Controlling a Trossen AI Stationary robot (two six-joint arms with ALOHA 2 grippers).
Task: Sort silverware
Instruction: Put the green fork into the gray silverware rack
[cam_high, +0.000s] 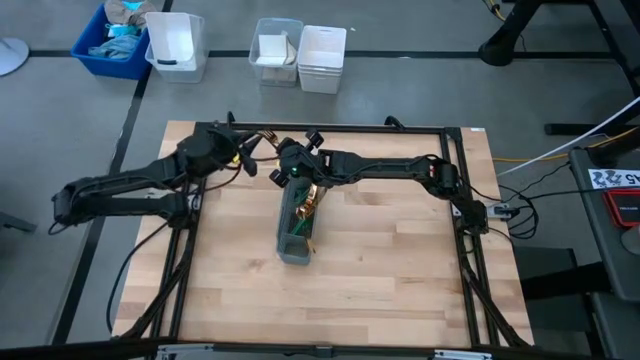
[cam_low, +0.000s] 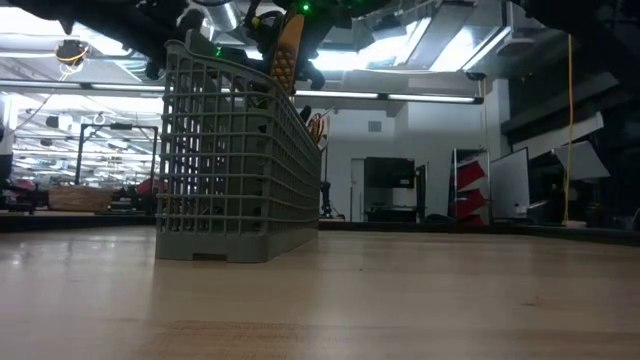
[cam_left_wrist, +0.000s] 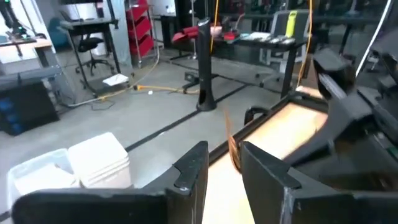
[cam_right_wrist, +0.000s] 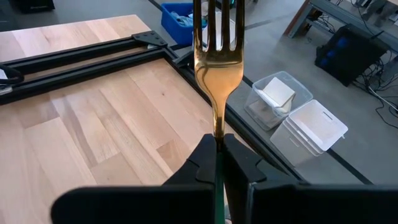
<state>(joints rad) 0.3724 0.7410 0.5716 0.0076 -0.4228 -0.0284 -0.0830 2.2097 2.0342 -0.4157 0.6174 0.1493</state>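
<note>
Fork (cam_right_wrist: 219, 59) pinched by its handle in right gripper (cam_right_wrist: 219, 155), tines pointing away, above twelve o'clock end of grey caddy (cam_high: 294, 238) at table (cam_high: 400, 270) centre. Left gripper (cam_left_wrist: 221, 171) at eleven o'clock, partly parted, holding nothing discernible.

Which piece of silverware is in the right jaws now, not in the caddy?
The gold fork, tines pointing away, its slim handle pinched in the right gripper. The other silverware lies in the grey mesh caddy.

I count one grey caddy (cam_high: 296, 236), one gold fork (cam_right_wrist: 217, 59) clearly visible, two arms, three white bins (cam_high: 322, 58), one blue bin (cam_high: 112, 42). Cutlery inside caddy uncountable.
</note>
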